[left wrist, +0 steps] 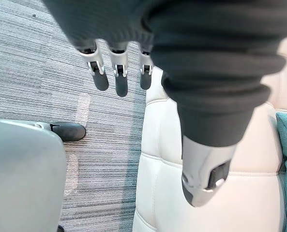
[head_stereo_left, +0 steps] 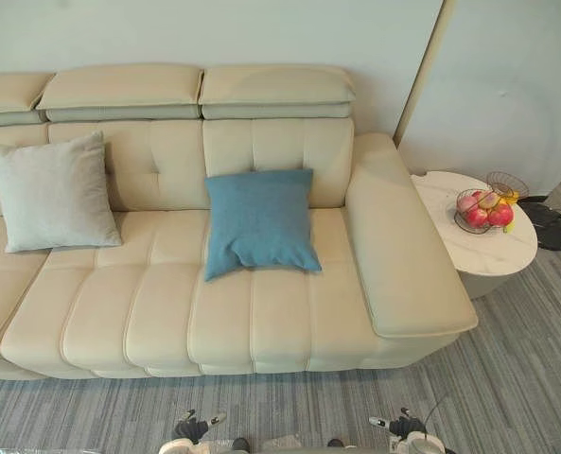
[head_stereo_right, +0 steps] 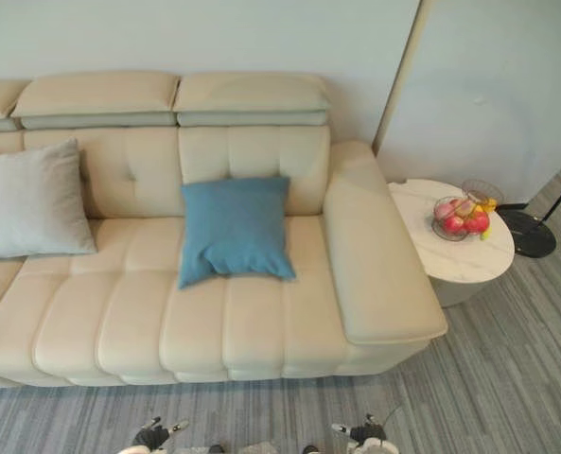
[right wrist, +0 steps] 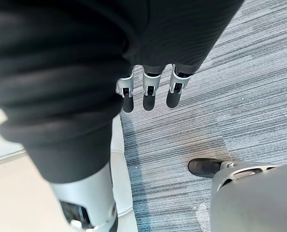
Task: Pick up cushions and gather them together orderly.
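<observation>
Nearest me, my left hand (left wrist: 120, 79) and right hand (right wrist: 150, 94) hang low over the grey carpet (head_stereo_left: 507, 397), just in front of the sofa (head_stereo_left: 157, 322). On each hand the fingers are straight and released, grasping nothing. By my judgement the step in hand is the approach and first pick: the 2 cushions lie well apart and neither is gathered.

Procedure I intend:

1. Close on the seat front. Raise both hands above seat height before reaching in, so the fingertips do not drag on the upholstery.
2. Take the blue cushion (head_stereo_left: 259, 222) first. It leans against the backrest on the seat section next to the right armrest (head_stereo_left: 394, 246), roughly straight ahead of me. It looks soft, so I should pinch deep on a side edge with fingers and thumb, and support the other side with the second hand. A shallow pinch is likely to slip.
3. Carry it left to the grey cushion (head_stereo_left: 53, 192), which leans against the backrest further along. Set it just beside that cushion, upright, with the edges aligned.

Caution: keep the right arm clear of the round side table (head_stereo_left: 488, 260) and its fruit basket (head_stereo_left: 483, 210) beyond the armrest.
</observation>
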